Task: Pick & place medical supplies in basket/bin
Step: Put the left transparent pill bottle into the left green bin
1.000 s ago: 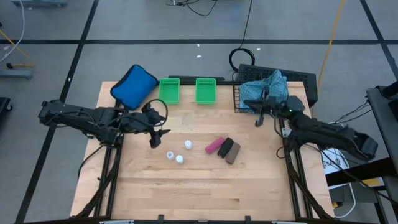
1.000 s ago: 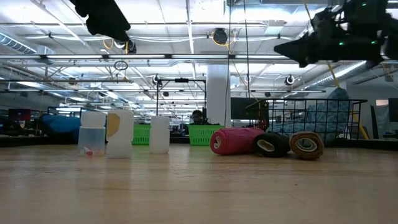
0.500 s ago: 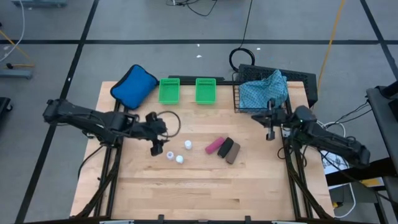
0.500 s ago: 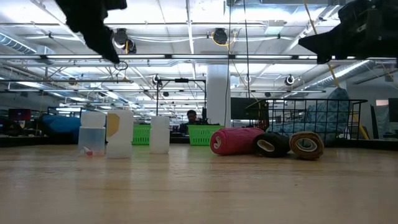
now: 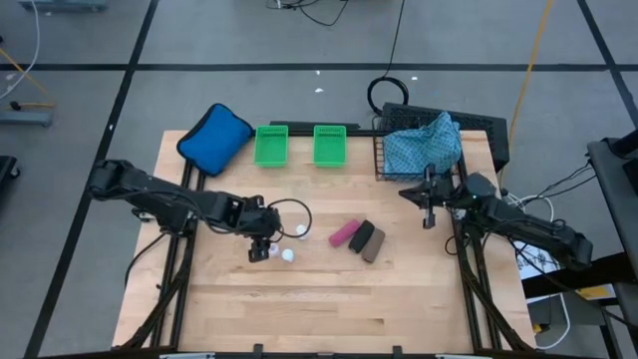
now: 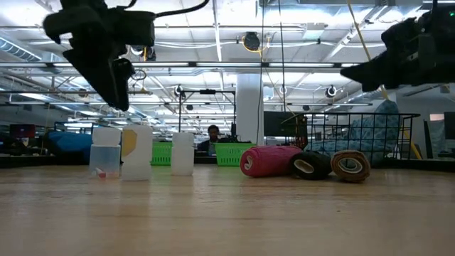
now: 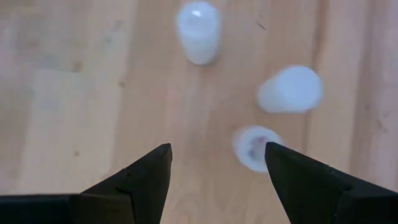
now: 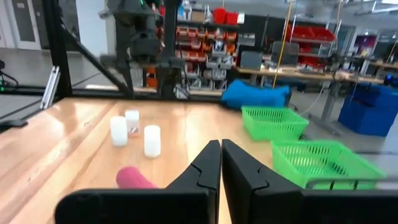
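Approach to the three small white plastic bottles (image 5: 280, 242) is judged the step in hand: the left tool (image 5: 261, 246), fingers spread, hangs just above them. Lowering and pinching one bottle is called for next. Beside the black wire basket (image 5: 491, 131), the right tool (image 5: 431, 208) waits, fingers pressed together.

1. In the high view the left end effector (image 5: 259, 246) covers one of the three bottles (image 5: 288, 254); only two show clearly.
2. In the left wrist view the bottles (image 7: 290, 89) are blurred, and no cap colour can be told.
3. In the low view both arms are cut off by the top edge.
4. The patterned cloth (image 6: 375, 139) shows only partly behind the basket (image 6: 334, 121) wires in the low view.
5. The basket's contents under the cloth (image 5: 423, 146) are hidden in the high view.
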Controlling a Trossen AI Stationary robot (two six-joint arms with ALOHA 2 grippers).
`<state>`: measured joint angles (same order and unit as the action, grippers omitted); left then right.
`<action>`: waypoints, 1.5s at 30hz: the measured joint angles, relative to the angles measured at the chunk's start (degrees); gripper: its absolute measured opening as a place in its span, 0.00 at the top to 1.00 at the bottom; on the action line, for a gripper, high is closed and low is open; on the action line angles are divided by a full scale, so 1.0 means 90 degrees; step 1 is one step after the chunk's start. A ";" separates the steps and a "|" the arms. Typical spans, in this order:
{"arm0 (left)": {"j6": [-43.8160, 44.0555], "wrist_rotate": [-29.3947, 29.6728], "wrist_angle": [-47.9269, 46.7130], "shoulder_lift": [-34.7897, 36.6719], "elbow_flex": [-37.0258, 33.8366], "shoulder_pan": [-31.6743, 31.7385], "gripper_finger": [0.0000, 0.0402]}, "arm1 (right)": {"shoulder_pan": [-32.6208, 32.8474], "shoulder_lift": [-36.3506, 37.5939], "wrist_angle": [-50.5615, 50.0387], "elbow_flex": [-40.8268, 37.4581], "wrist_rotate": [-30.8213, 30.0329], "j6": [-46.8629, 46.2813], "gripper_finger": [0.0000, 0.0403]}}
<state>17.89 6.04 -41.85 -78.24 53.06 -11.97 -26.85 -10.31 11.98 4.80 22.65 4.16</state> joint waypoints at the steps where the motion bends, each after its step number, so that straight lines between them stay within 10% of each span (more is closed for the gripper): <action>1: -0.0031 -0.0060 0.0003 -0.0021 0.0000 -0.0050 0.33 | -0.0002 -0.0002 -0.0046 -0.0067 0.0000 -0.0057 0.98; 45: -0.0022 -0.0175 0.0013 -0.0976 0.0002 -0.0381 0.33 | -0.0002 -0.0223 0.0395 -0.0440 -0.0002 0.0163 0.98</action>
<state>17.69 4.47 -41.73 -87.02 53.08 -15.40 -26.87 -12.32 15.54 0.84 22.63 5.63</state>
